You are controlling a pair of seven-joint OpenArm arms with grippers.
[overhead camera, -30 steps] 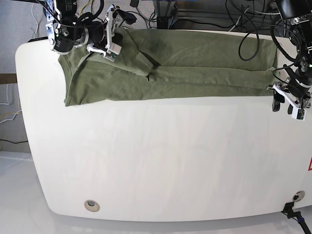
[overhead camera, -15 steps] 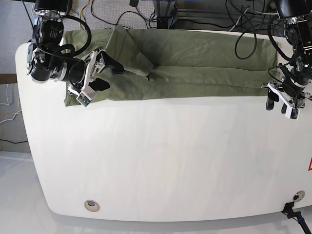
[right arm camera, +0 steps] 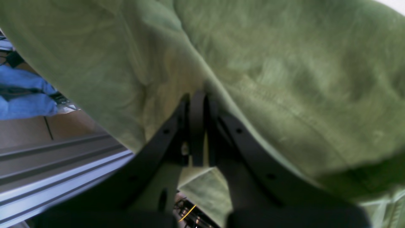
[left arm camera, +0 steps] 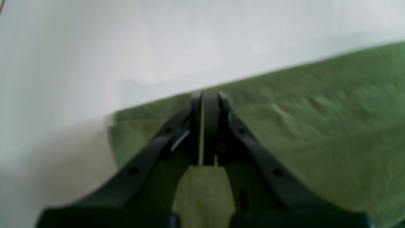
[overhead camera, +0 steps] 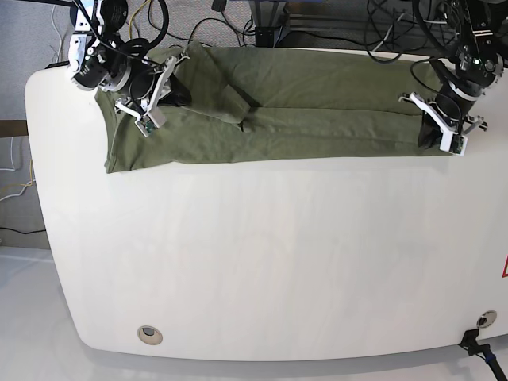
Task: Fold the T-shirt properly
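Observation:
The olive-green T-shirt (overhead camera: pixel 317 111) lies folded lengthwise along the far edge of the white table (overhead camera: pixel 262 262). My right gripper (overhead camera: pixel 173 79), at the shirt's left end, is shut on the cloth. In the right wrist view the T-shirt (right arm camera: pixel 284 79) lies under the closed gripper (right arm camera: pixel 196 95), not lifted off the table. My left gripper (overhead camera: pixel 432 131) is over the shirt's right end. In the left wrist view it (left arm camera: pixel 205 95) is shut, its tips at the front hem of the T-shirt (left arm camera: pixel 316 126), near the corner. Whether cloth is pinched there is unclear.
Cables and equipment stands (overhead camera: pixel 270 20) crowd the space behind the table. A round grommet (overhead camera: pixel 148 334) sits near the front left edge. The right wrist view shows a metal rail (right arm camera: pixel 47 171) and something blue (right arm camera: pixel 19 98) beyond the edge of the cloth.
My right gripper moved toward the front, then back toward the far edge, and closed on the shirt's left end. My left gripper moved from off the right end onto the shirt and closed.

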